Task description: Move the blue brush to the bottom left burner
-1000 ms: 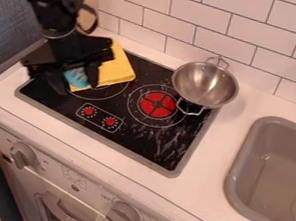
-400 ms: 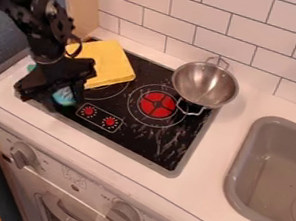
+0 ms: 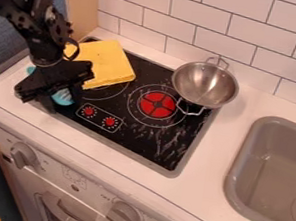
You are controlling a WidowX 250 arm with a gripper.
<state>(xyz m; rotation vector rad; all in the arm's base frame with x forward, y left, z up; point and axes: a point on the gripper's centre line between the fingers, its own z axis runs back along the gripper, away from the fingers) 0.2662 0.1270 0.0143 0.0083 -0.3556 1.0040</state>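
At the left front of the black stove top, my gripper [image 3: 62, 101] points down, shut on the blue brush [image 3: 63, 96]. A blue part of the brush shows between the fingers, and another bit of blue sticks out to the left of the gripper's body. It is low over the stove's left front edge, left of the printed red knobs; I cannot tell whether the brush touches the surface. A burner ring [image 3: 105, 99] shows partly, just right of the gripper, its rear part under a yellow cloth.
The folded yellow cloth [image 3: 104, 65] lies on the back left of the stove. A red-centred burner [image 3: 157, 105] is near the middle. The metal strainer bowl [image 3: 204, 85] stands at the back right, with its handle over the stove. A grey sink [image 3: 252, 159] is farther right.
With the blue brush in it, my gripper has come toward the stove's front left, away from the yellow cloth. Between the last two frames it has barely moved.
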